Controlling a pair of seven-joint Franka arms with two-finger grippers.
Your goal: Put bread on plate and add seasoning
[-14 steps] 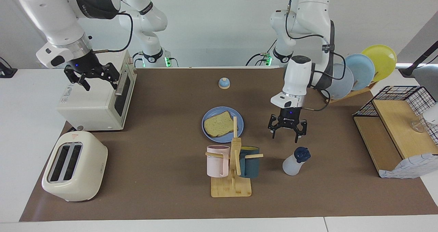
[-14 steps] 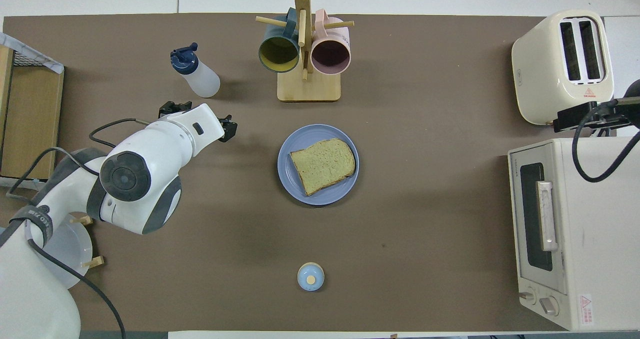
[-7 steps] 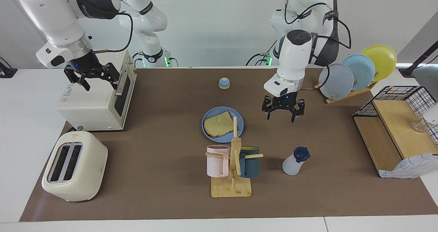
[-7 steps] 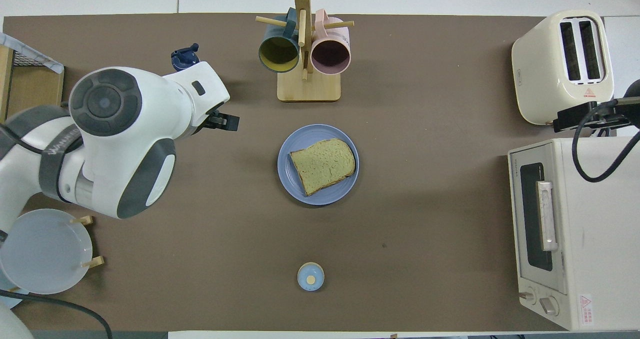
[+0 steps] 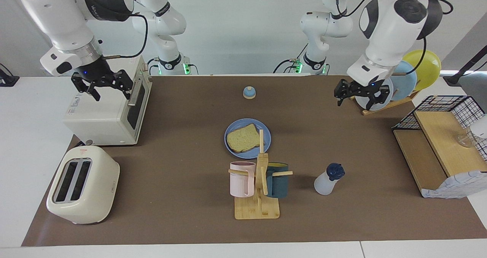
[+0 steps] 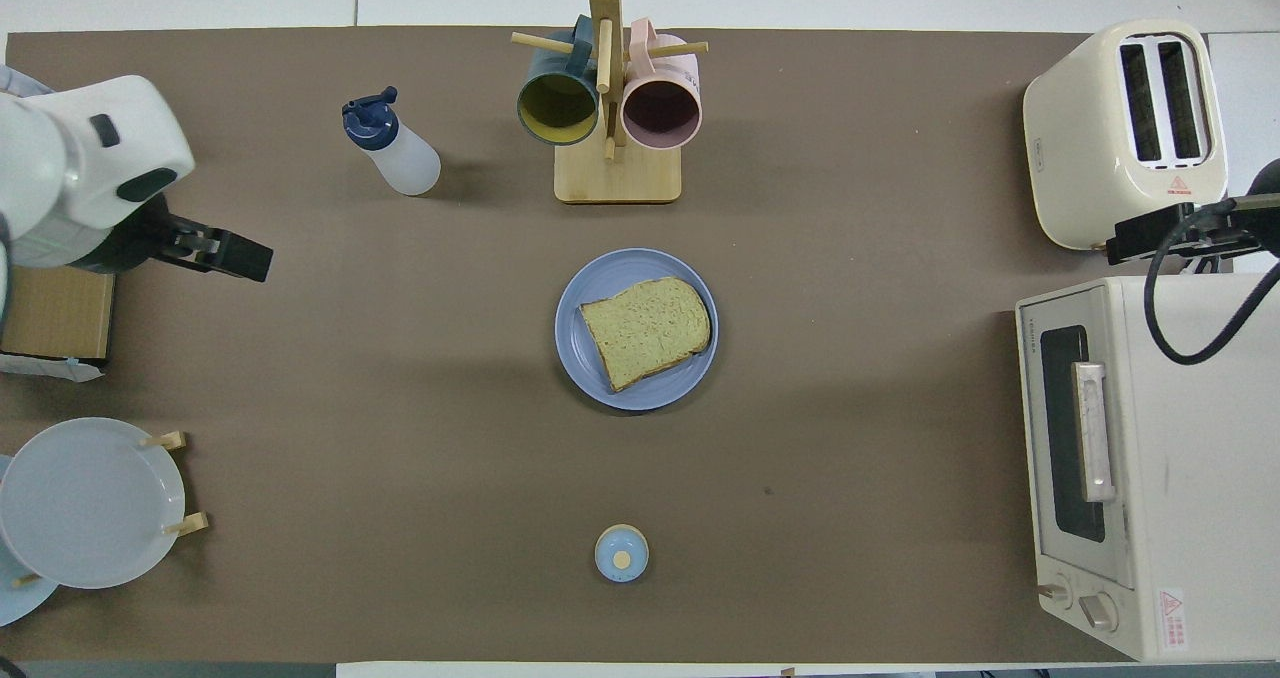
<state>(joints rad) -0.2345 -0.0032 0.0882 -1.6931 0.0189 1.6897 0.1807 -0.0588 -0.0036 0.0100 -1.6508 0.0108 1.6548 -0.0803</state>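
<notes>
While the bread (image 5: 242, 137) lies flat on the blue plate (image 5: 266, 134) at the middle of the table (image 5: 182, 182), both grippers hang in the air with nothing in them. The slice sits inside the plate's rim, with a bare crescent of blue showing around it.

The seasoning bottle (image 5: 328, 179) stands on the table, farther from the robots than the plate and toward the left arm's end. Its dark blue cap (image 5: 336, 171) is on, and nothing touches it. Beside it, toward the middle of the table, is a wooden mug stand (image 5: 258, 197) carrying a pink mug (image 5: 242, 178) and a dark teal mug (image 5: 277, 180).

The left gripper (image 5: 359, 97) hangs raised over the table edge near the plate rack (image 5: 395, 81), well apart from the bottle; its fingers are spread and empty.

The right gripper (image 5: 109, 87) waits above the toaster oven (image 5: 108, 113) at the right arm's end of the table, fingers spread and empty.

A cream toaster (image 5: 81, 183) stands farther from the robots than the oven. A small blue bell (image 5: 249, 93) sits nearer to the robots than the plate. A wooden shelf with a wire basket (image 5: 445, 144) stands at the left arm's end.
</notes>
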